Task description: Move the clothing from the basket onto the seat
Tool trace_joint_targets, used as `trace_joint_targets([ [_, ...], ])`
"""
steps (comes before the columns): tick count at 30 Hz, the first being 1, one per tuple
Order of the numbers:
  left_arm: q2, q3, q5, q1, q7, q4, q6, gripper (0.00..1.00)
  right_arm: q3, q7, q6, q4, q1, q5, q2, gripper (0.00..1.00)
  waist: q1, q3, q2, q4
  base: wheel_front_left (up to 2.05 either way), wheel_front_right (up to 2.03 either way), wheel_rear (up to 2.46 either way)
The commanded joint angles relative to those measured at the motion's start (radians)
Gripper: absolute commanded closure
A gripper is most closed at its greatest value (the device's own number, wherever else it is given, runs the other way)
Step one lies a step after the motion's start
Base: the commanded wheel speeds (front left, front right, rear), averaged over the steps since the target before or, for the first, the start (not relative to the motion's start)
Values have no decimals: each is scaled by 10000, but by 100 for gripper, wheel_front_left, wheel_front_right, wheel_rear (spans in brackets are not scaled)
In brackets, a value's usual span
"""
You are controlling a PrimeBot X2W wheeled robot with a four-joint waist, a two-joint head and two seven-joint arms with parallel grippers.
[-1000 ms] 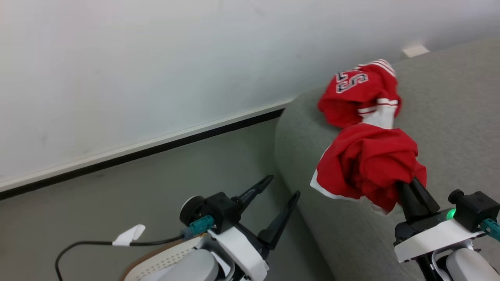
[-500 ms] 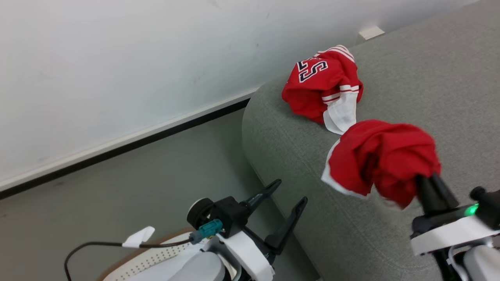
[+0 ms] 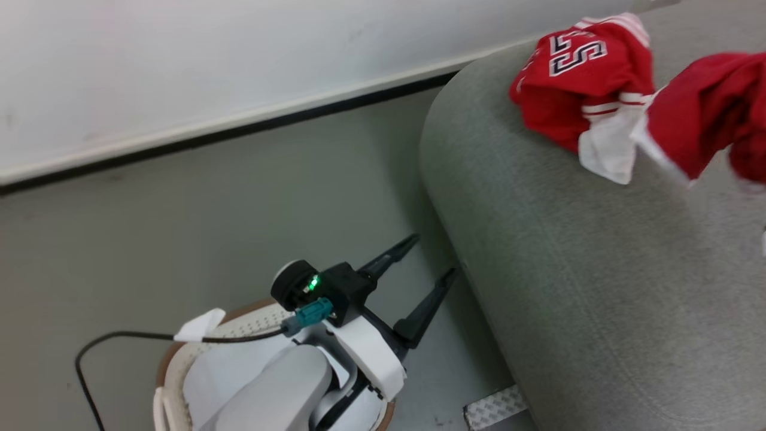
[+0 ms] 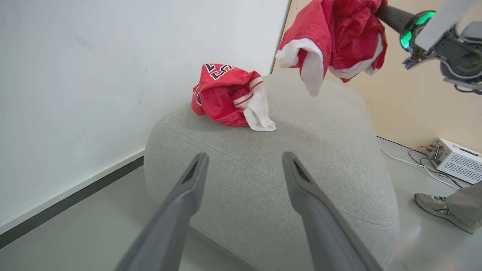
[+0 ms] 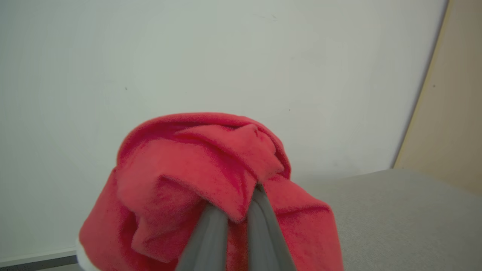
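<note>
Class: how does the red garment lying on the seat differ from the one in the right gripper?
The lying garment rests crumpled on the seat; the held garment hangs above it from the right gripper, jaws shut. The lying garment shows black-and-white characters and stripes; the held garment shows only white edging. Both are red and white.

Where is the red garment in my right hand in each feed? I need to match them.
Head view: held garment, upper right edge, above the seat.
Left wrist view: top, right of centre, above the seat.
Right wrist view: lower centre, draped over the right hand.
Shared landmark: the grey seat.
</note>
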Motion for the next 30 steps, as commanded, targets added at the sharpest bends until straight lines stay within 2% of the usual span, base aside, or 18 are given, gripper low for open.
trace_joint_targets([
  [1,122,28,82,-201,2,5,-31,0,-244,78,-22,437,-511,41,-162,100,-1,890,-1,750,0,0,0],
  [4,202,39,141,-412,5,7,-33,0,-308,315,-22,1340,-1312,46,-533,100,-1,1385,-1,1096,0,0,0],
  [8,234,51,137,-574,5,31,-31,0,-49,716,-22,2300,-1984,89,-684,100,-1,1756,-1,1365,0,0,0],
  [17,29,160,178,-801,-3,106,-36,0,747,2852,-22,5971,-3665,-715,-1516,100,-1,2043,-1,1945,0,0,0],
  [19,-1,224,185,-735,-4,109,-35,0,861,3426,-22,6654,-3920,-866,-1621,82,-1,2007,-1,2012,0,0,0],
  [20,-8,254,190,-693,-4,116,-36,0,898,3622,-22,6929,-4025,-926,-1686,65,-1,1983,-1,2038,0,0,0],
  [22,-36,319,191,-595,-5,123,-37,0,948,3717,-22,7302,-4167,-1007,-1734,43,-1,1901,-1,2064,0,0,0],
  [24,-35,410,187,-483,-5,147,-38,0,985,3723,-22,7584,-4171,-1027,-1683,0,-1,1767,-1,2045,0,0,0],
  [30,-28,726,165,-54,-6,177,-40,0,1388,3618,-22,7763,-4038,-1115,-1428,0,-1,971,-1,1786,0,0,0],
])
